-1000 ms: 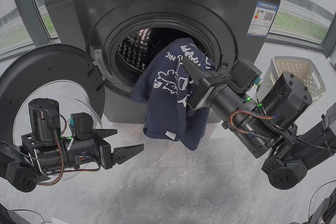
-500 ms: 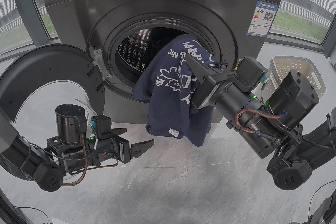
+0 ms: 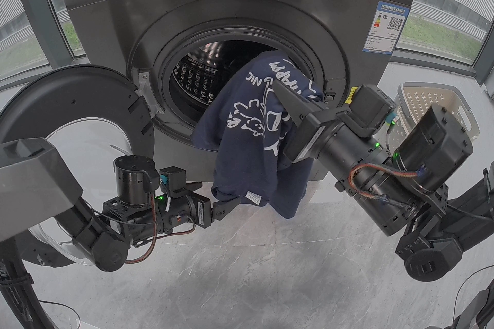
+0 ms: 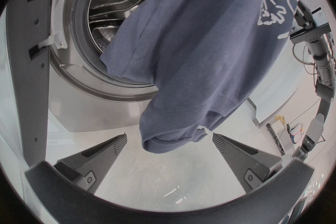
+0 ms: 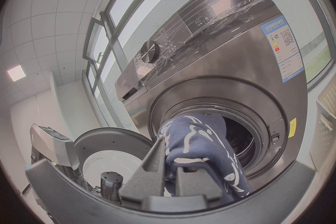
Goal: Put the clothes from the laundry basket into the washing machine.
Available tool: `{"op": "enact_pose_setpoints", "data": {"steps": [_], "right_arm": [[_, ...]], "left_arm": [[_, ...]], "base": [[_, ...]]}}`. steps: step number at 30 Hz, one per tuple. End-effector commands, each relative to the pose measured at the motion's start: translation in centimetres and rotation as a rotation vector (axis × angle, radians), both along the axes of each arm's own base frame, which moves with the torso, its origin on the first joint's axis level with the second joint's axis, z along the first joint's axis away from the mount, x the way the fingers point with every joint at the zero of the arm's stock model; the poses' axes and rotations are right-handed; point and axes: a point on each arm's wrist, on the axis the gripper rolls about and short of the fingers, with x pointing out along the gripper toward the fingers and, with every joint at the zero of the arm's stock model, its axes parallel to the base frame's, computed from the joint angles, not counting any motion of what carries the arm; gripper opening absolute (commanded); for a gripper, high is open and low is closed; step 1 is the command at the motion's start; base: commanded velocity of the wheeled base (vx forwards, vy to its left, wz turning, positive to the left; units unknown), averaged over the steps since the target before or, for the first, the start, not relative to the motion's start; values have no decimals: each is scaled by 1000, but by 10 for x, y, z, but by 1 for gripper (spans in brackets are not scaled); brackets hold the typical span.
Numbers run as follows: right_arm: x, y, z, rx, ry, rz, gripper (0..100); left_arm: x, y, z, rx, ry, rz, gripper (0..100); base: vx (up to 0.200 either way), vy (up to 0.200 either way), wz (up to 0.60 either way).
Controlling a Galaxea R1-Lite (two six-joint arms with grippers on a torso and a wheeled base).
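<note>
Motion over the last sec is seen mostly on the L side. Far left, the washer door (image 3: 77, 98) is swung fully open and has not shifted. The L claw (image 4: 168, 135) has been carried rightward and down from beside the door, and its fingers are spread wide, nothing gripped. The hanging hem of the navy T-shirt (image 3: 252, 140) is now seen between them from the left wrist cam, just above the floor (image 3: 257, 268); whether cloth is touched yet cannot be told.

The T-shirt is hanging from the R claw in front of the washing machine (image 3: 118, 26) opening: its top part is held up outside the drum (image 3: 198, 78), while the bigger part hangs down in front of the machine. Its hang is approx. as before, only lifted and nudged a little rightward early in the sec.

The R claw (image 5: 171, 153) is clenched on the shirt's upper fold at the mouth of the opening. It was raised slightly at first and has since been kept nearly still. Far right, the laundry basket (image 3: 437, 98) stands on the floor beside the machine, w/ no clothes visible in the part shown.

Judged from this, the shirt is not loaded yet. The L claw appears set to gather the loose hem, so the shirt can be fed in.
</note>
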Motion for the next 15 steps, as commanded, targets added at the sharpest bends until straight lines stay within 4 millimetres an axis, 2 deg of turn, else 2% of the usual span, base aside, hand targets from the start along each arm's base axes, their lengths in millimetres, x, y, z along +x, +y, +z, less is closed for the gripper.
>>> {"op": "enact_pose_setpoints", "data": {"steps": [1, 15], "right_arm": [[-3, -1, 2, 5, -4, 3, 0], [-6, 1, 2, 6, -3, 16, 0]], "left_arm": [[11, -4, -16, 12, 25, 3, 100], [26, -15, -15, -32, -52, -16, 100]], "base": [[0, 0, 0], [0, 0, 0]]}}
